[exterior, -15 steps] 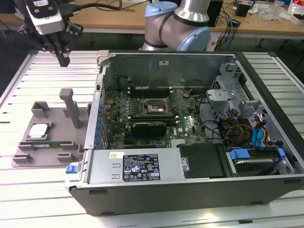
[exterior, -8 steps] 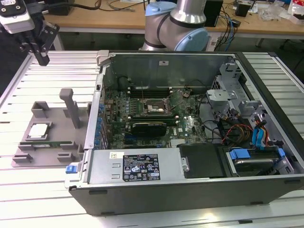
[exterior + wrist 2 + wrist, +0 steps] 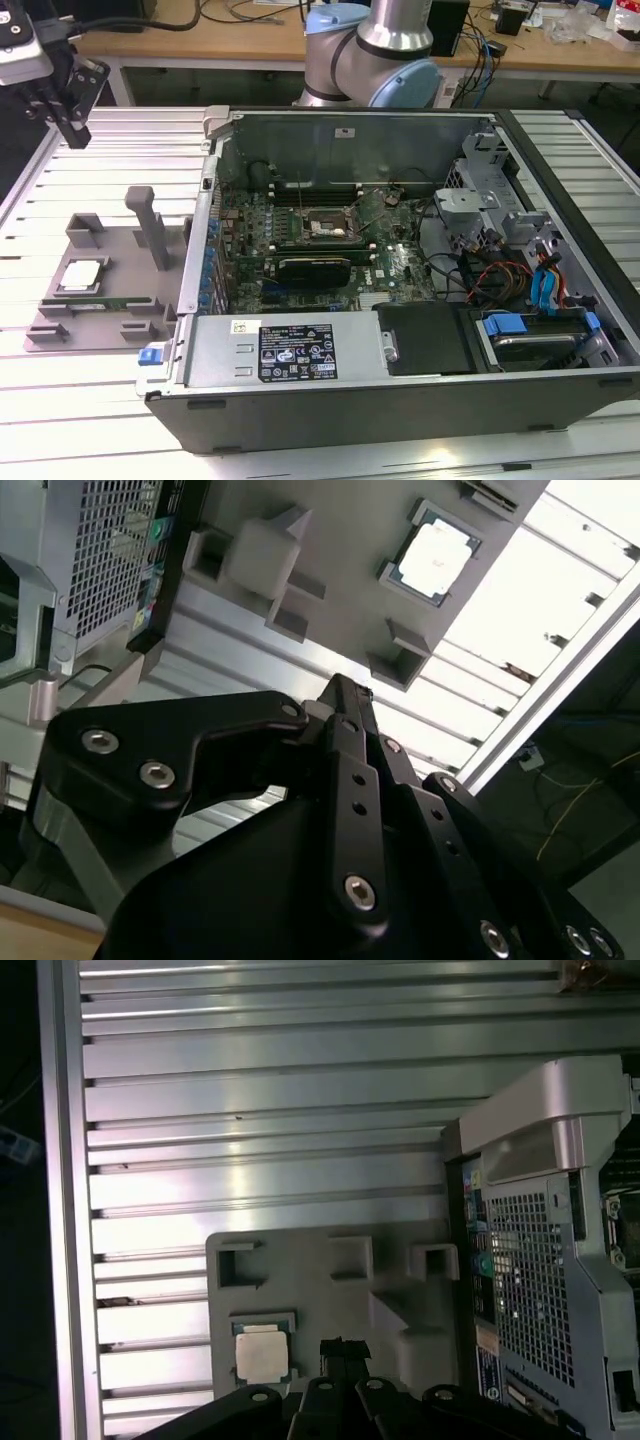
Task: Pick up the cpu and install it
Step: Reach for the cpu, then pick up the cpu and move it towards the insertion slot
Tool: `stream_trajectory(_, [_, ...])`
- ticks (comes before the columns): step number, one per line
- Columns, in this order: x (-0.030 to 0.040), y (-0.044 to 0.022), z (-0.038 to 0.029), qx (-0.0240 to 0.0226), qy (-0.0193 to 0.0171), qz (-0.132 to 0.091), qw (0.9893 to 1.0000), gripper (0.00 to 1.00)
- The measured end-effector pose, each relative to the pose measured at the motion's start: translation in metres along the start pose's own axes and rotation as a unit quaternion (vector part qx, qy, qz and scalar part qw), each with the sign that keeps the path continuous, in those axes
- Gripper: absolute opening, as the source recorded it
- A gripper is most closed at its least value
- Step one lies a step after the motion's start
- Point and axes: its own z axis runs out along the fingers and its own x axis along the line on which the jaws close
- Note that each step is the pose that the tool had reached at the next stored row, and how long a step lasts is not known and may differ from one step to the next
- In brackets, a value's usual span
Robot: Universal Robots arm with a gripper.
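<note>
A black gripper point(image 3: 76, 134) hangs in the air above a slatted aluminium table point(image 3: 90, 420), at the exterior view's far left. Its fingers are pressed together and grip nothing.

The cpu point(image 3: 82, 275), a small square chip with a silver top, lies flat in a recess of a grey holder point(image 3: 120, 250) on the table. It is well below the gripper and untouched. A narrow green memory stick point(image 3: 100, 303) lies in the holder just beside the cpu, on the side nearer the camera.

To the exterior view's right of the holder, a computer case point(image 3: 400, 390) lies open on its side. Its green motherboard point(image 3: 400, 265) is exposed, with a square socket point(image 3: 325, 230) near the middle. The arm's base point(image 3: 370, 50) stands behind the case.

In the second wrist view, the gripper point(image 3: 345, 692) ends in one closed tip over the holder point(image 3: 340, 540), with the cpu point(image 3: 435, 555) seated beyond it. In the first wrist view, the cpu point(image 3: 262, 1352) sits in the holder point(image 3: 330, 1290) close to the gripper point(image 3: 343, 1348) tip, and the case point(image 3: 540, 1260) stands alongside.
</note>
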Motion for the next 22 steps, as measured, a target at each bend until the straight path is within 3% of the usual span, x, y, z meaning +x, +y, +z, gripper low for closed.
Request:
stream_trajectory(2, [0.0002, -0.0054, 0.0021, -0.0001, 0.0000, 0.000, 1.0000, 0.11])
stream_trajectory(4, [-0.0006, -0.0205, 0.0098, -0.0003, 0.0013, 0.000, 1.0000, 0.11])
stream_trajectory(5, [-0.0007, -0.0224, 0.0104, -0.0003, 0.0018, 0.000, 1.0000, 0.11])
stream_trajectory(22, [-0.0008, -0.0229, 0.0109, -0.0003, 0.0020, 0.000, 1.0000, 0.11])
